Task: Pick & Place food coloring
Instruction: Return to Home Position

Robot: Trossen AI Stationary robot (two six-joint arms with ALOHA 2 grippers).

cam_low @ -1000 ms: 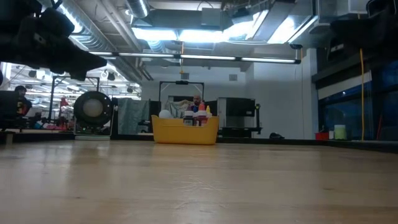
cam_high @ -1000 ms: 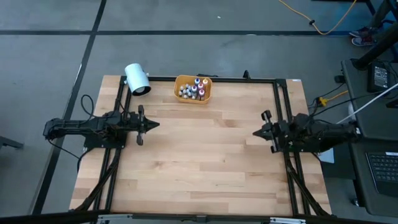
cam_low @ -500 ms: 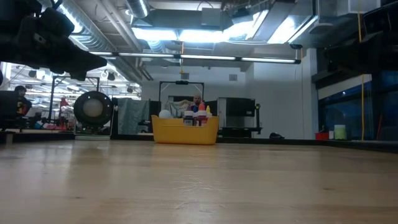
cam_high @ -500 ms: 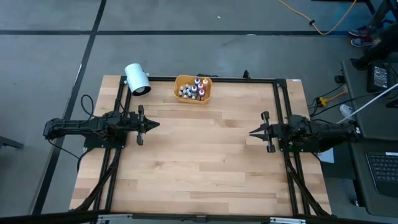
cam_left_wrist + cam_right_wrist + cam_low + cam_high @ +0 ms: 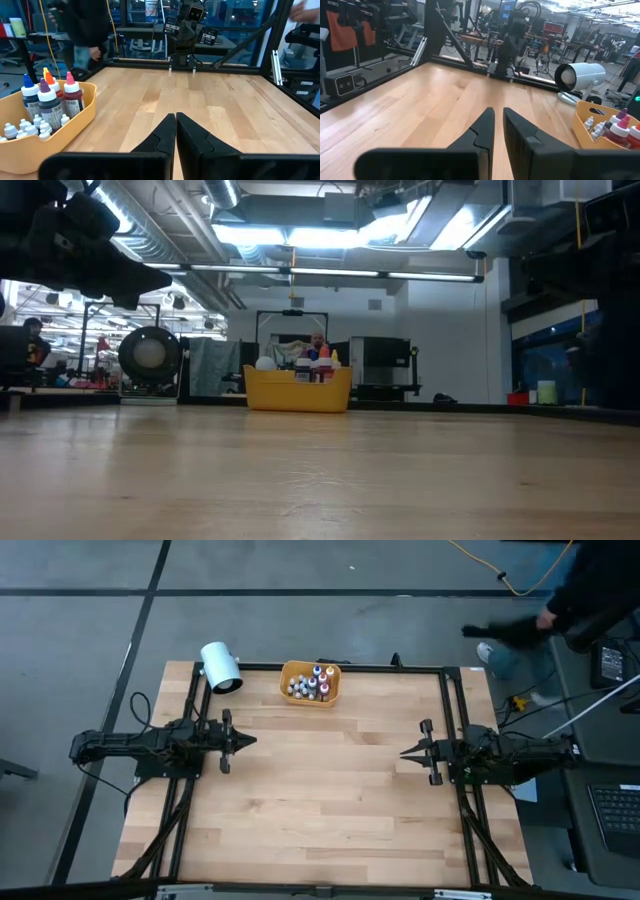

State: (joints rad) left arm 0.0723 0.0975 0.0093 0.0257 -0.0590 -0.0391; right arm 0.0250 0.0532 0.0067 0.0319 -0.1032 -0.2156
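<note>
The food coloring (image 5: 312,685) is a cluster of small dropper bottles standing in a yellow-orange bin (image 5: 287,675) at the table's far edge, left of the middle. The left wrist view shows taller bottles with blue, orange, purple and pink caps (image 5: 50,100) and tiny white-capped ones beside them. My left gripper (image 5: 250,740) hovers level at the table's left side, shut and holding nothing (image 5: 176,117). My right gripper (image 5: 404,753) hovers level at the right side, facing it, with a narrow gap between its fingertips (image 5: 497,111) and nothing in it.
A big white lamp stands on its base at the far left corner, left of the bin. A black frame (image 5: 400,667) runs along the table's edges. A person (image 5: 560,610) walks on the floor beyond the far right corner. Bare wood lies between the grippers.
My right gripper has tipped and rolled a little at the wrist, and its tip now sits slightly nearer the table's middle. A person has walked into the high view beyond the far right corner. The bin and bottles have not moved.
</note>
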